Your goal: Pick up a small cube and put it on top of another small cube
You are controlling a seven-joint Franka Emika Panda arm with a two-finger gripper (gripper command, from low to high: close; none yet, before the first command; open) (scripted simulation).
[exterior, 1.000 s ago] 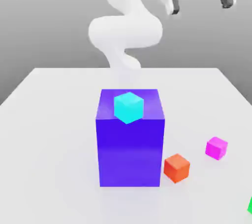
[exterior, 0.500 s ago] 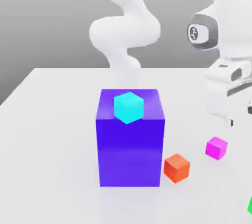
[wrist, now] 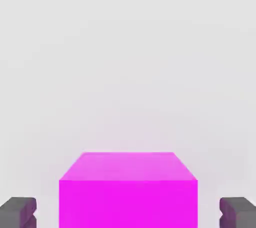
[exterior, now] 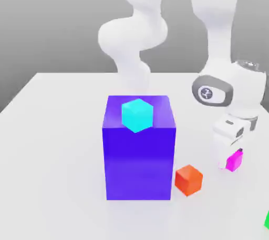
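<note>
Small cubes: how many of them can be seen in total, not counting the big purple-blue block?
3, perhaps more: the cyan cube on the big block, the orange cube beside its base, the magenta cube under the arm. A green thing at the edge may be a fourth.

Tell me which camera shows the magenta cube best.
The hand view: the magenta cube sits large and unobstructed there, with a gripper finger at each side. In the exterior view, the cube is small and partly covered by the gripper.

No readable text or labels anywhere.
</note>
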